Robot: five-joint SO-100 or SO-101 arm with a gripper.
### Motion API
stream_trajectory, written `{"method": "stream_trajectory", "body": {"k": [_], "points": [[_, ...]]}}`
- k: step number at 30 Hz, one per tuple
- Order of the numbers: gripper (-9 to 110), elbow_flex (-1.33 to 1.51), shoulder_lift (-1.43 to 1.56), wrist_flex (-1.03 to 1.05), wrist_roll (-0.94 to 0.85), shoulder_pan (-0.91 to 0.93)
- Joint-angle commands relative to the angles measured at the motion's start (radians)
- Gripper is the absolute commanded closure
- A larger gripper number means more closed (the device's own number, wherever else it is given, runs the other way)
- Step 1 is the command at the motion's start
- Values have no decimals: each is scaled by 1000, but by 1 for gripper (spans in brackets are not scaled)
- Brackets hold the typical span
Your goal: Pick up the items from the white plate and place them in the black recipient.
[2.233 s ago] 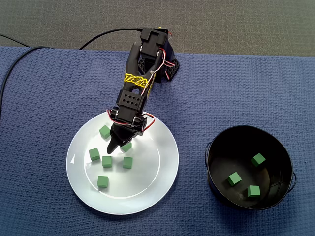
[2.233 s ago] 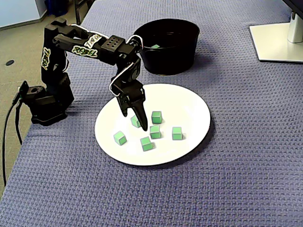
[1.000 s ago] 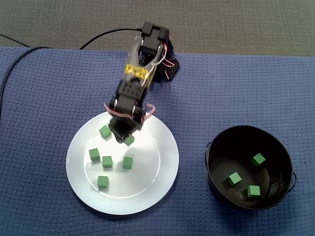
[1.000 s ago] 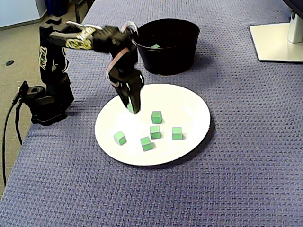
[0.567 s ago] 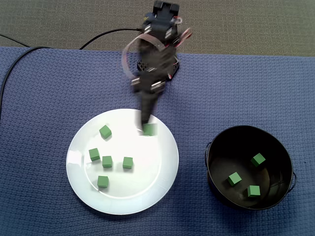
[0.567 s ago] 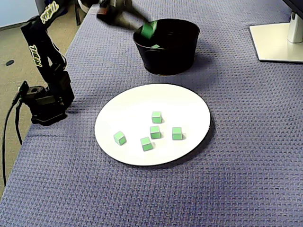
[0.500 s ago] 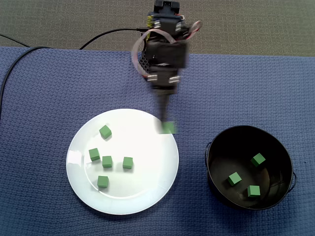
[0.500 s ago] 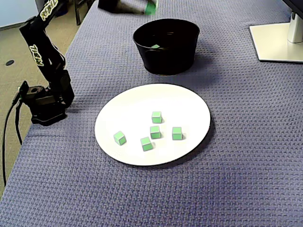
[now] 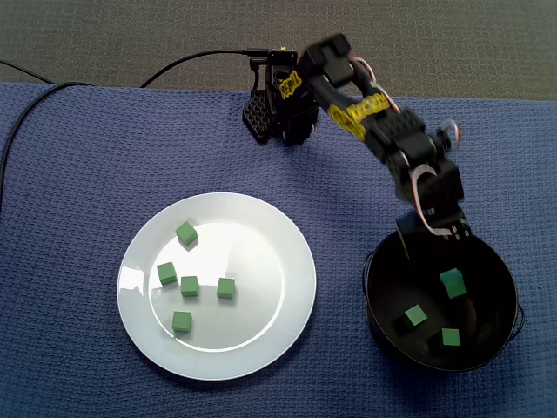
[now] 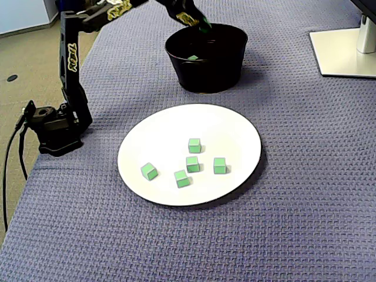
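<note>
Gripper (image 10: 202,22) over black bowl (image 10: 205,73), green cube (image 10: 206,25) between jaws

This looks like an office or a small robotics lab, not a home or kitchen. The counter covered in dark blue woven cloth (image 9: 87,157) stands over flat grey short-pile carpet (image 9: 435,43), the kind laid in workrooms. At one corner of the counter sits a flat white rectangular foot with an upright stalk (image 10: 343,53), apparently a monitor stand. A small black hobby robot arm with yellow lettering (image 9: 374,117) stands on the cloth with a small green cube (image 10: 205,24) at its jaws. A thin black cable (image 9: 187,63) runs from its base off the counter's edge.
</note>
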Motion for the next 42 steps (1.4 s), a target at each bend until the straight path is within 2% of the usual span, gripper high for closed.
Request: {"method": "stream_trajectory", "body": {"k": [1,3,5,8,11,15,19,24,26,33,42], "points": [[102,-12,-60,-38,-112,-31],[102,-25,-72,-43,-69,-38],[84,-34,-61,-48,-14,-41],[71,-48,-14,-12,-15,-37],[74,-64,101,118,-48,-8],[77,-57,301,336,-212,95],[77,-28,486,497,-446,281],[76,-31,583,795,-769,528],[76,-17,584,845,-894,634],[74,97,476,807,-1163,890],[70,410,322,383,-1365,1094]]}}
